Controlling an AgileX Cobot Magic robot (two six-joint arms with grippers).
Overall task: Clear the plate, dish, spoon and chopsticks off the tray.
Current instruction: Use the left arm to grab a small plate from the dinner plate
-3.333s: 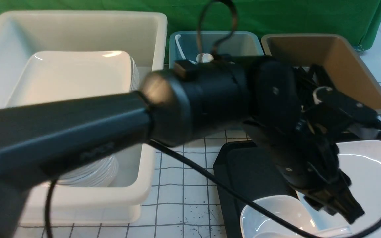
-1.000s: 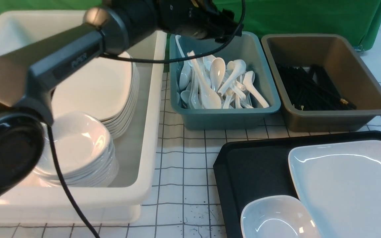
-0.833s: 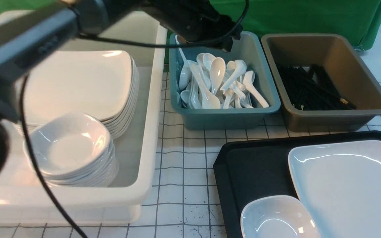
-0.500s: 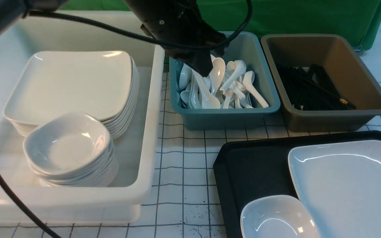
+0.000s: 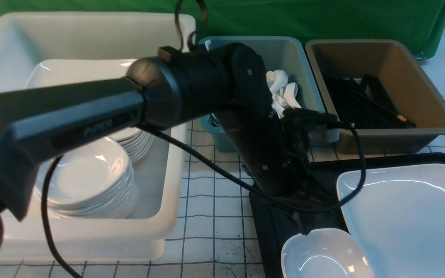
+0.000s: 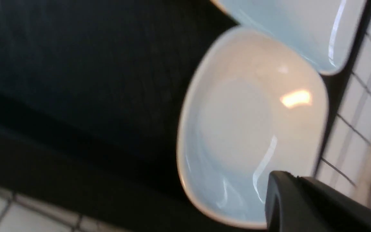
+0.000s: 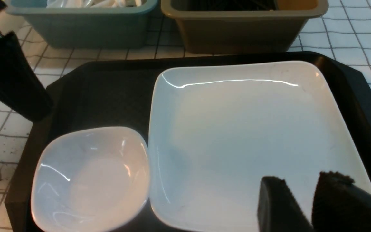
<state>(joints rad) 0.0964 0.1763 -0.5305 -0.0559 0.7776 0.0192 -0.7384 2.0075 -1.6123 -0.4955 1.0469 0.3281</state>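
Reaching down over the tray (image 7: 114, 93), the left gripper (image 5: 303, 227) hovered close above the rim of the dish (image 5: 323, 255), which sat on the tray just beneath its tips. Whether they touched could not be made out. Its jaws stood nearly together; only one dark finger (image 6: 301, 206) showed, over the dish's edge. The plate (image 5: 408, 224) lay just beside the dish, to that gripper's right, directly under the right gripper (image 7: 303, 180), whose jaws hung slightly apart and empty. No spoon or chopsticks showed on the tray. The step in hand looked to be fetching the dish. Next, the left gripper would need one finger inside the rim and one outside, a firm pinch, then a level lift toward the stacked dishes (image 5: 87, 181) in the cream tub (image 5: 168, 216), well off to its left.
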